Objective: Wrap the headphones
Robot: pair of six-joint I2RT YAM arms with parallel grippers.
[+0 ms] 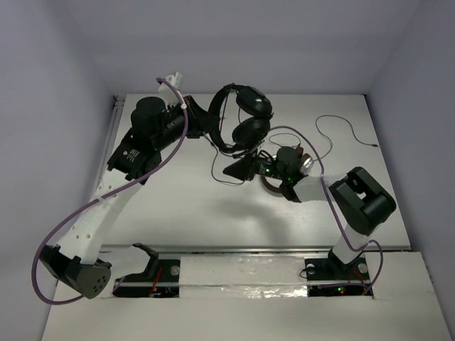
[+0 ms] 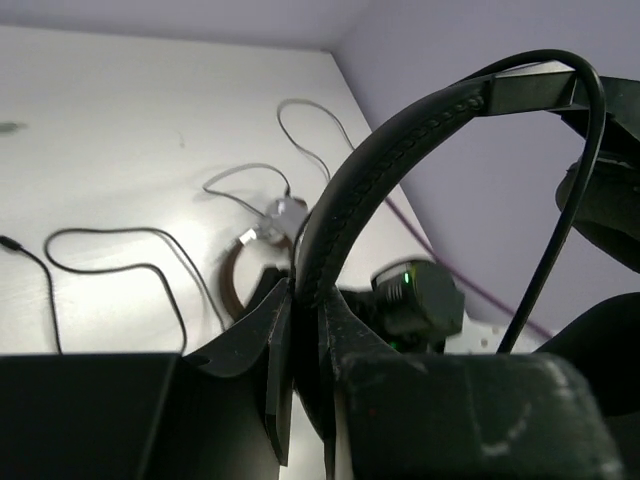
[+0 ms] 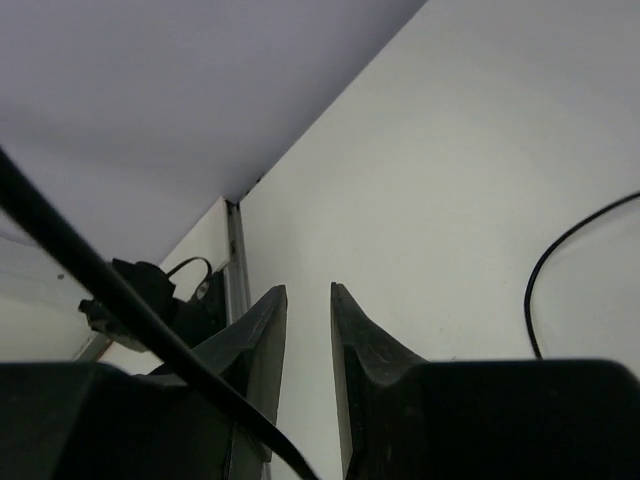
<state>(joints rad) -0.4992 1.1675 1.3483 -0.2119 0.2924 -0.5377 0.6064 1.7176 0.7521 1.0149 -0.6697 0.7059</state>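
Observation:
My left gripper [image 1: 212, 133] [image 2: 305, 292] is shut on the padded headband of the all-black headphones [image 1: 243, 117] [image 2: 400, 130] and holds them off the table, earcups to the right. Their thin black cable [image 2: 560, 220] hangs down beside the band. My right gripper [image 1: 236, 169] [image 3: 308, 292] hovers just below the earcups, pointing left. It is open by a narrow gap with nothing between the fingers. A black cable [image 3: 120, 300] crosses close in front of its left finger.
Brown-banded headphones [image 1: 273, 186] [image 2: 238, 285] with a silver earcup [image 1: 307, 163] [image 2: 285, 212] lie under my right wrist. Thin black cable [image 1: 341, 131] [image 2: 130, 250] loops over the table's right side, ending in a plug [image 1: 374, 145]. Purple walls enclose the table.

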